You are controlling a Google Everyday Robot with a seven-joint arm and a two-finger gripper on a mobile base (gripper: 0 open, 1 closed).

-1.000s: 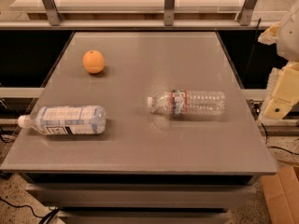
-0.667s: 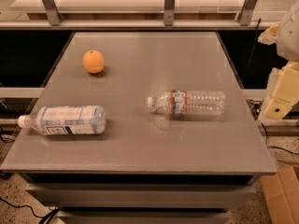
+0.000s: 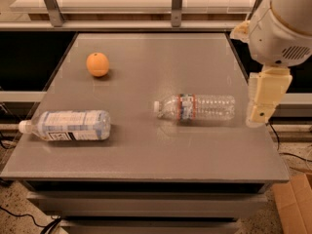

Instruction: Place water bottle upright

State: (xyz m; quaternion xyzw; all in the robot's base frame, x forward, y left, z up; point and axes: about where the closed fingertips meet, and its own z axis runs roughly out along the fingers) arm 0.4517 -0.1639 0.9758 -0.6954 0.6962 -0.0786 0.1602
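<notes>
Nothing has been moved: the water bottle [image 3: 195, 107] is left on its side, ungrasped, with the gripper [image 3: 262, 101], fully open, kept just beside the bottle's base.

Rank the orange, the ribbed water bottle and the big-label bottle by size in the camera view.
1. Big-label bottle, fatter, but nearer the camera.
2. Water bottle, similar length, slimmer.
3. Orange, clearly smallest.
The hand hangs beside the table's right edge.

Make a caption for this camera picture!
Water bottle lies sideways on the grey table near an orange and a fatter labelled bottle, while the gripper hangs by the table's right edge.
</notes>
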